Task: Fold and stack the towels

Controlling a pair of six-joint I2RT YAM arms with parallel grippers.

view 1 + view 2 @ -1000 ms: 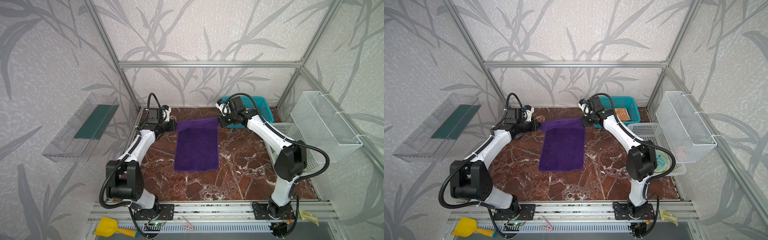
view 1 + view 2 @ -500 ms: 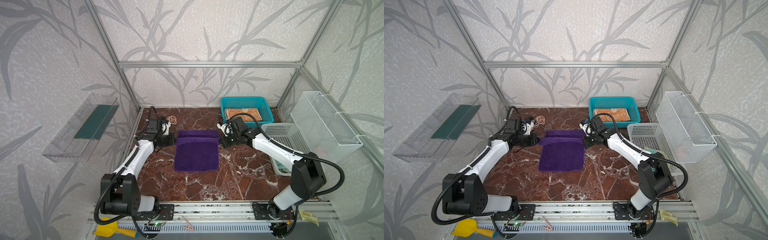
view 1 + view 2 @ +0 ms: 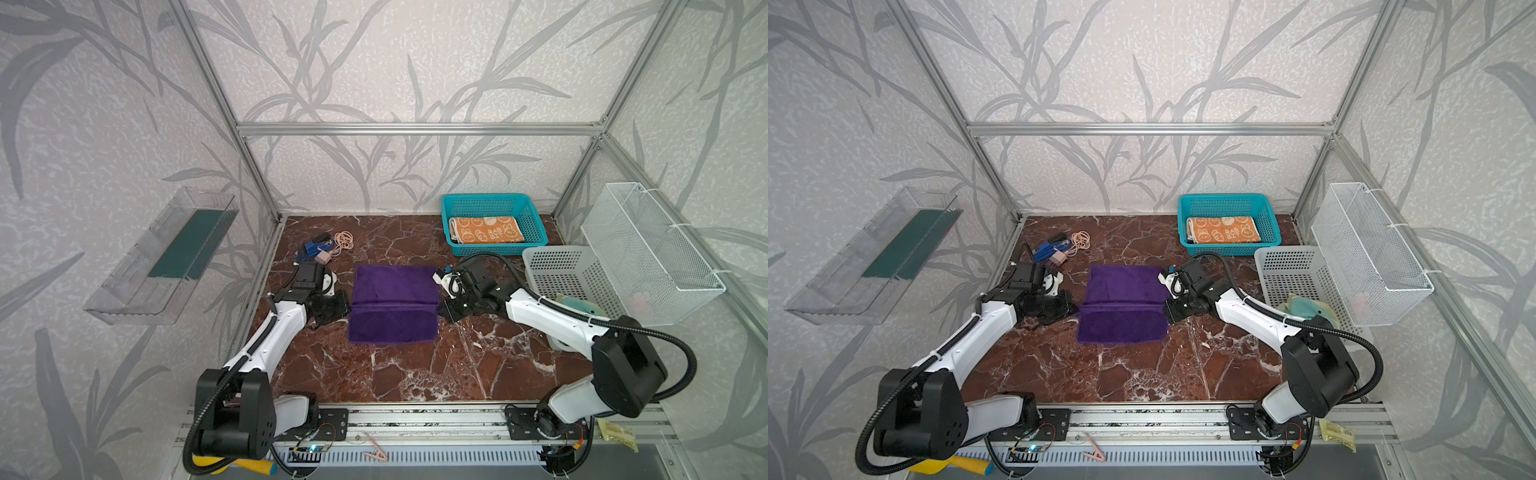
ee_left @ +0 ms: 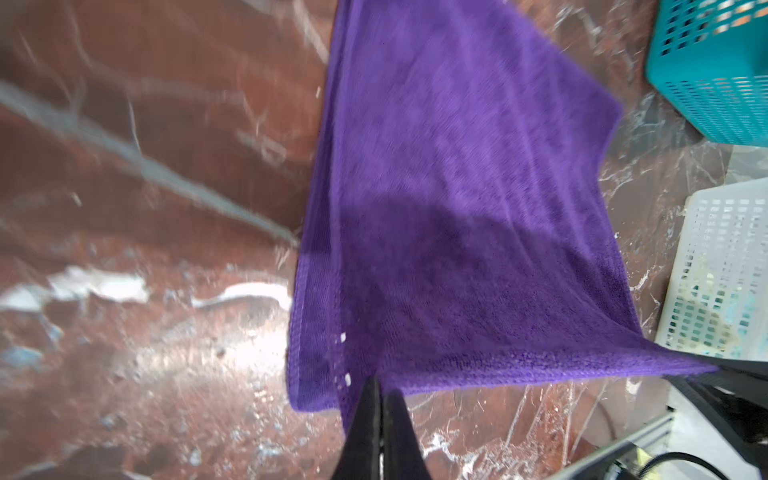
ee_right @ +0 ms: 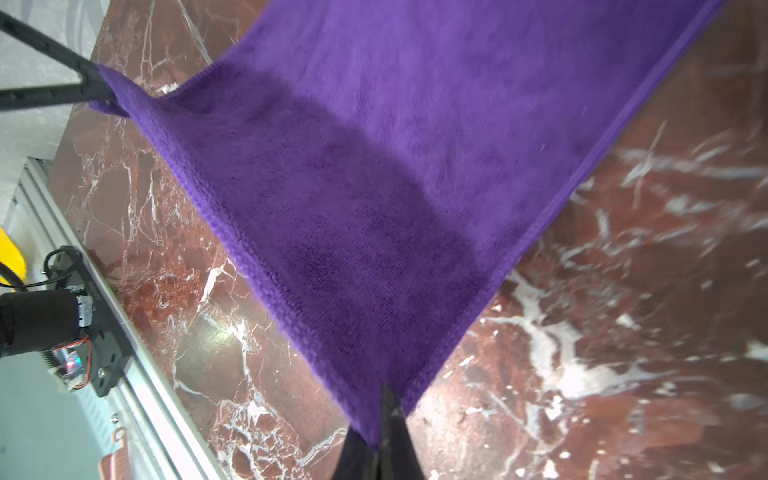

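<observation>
A purple towel (image 3: 392, 291) (image 3: 1123, 291) lies mid-table, its far part doubled over toward the front. The carried edge runs across its middle, stretched between my grippers. My left gripper (image 3: 347, 306) (image 4: 380, 384) is shut on that edge's left corner. At the right corner, my right gripper (image 3: 440, 309) (image 5: 386, 399) is shut on it too. Purple cloth (image 4: 457, 187) (image 5: 374, 187) fills both wrist views. An orange rabbit-print towel (image 3: 486, 230) lies folded in the teal basket (image 3: 494, 250). Behind my right arm, a pale yellow-and-teal towel (image 3: 578, 302) shows partly in the white basket (image 3: 557, 270).
A white wire basket (image 3: 648, 249) hangs on the right wall and a clear shelf (image 3: 166, 257) on the left wall. A blue item with a pink cable and plug lies at the back left. A clothespin (image 3: 376, 451) rests on the front rail.
Both grippers have drawn the purple towel's far edge from the back of the table toward the front, folding it over itself. Both stayed shut on its corners.
</observation>
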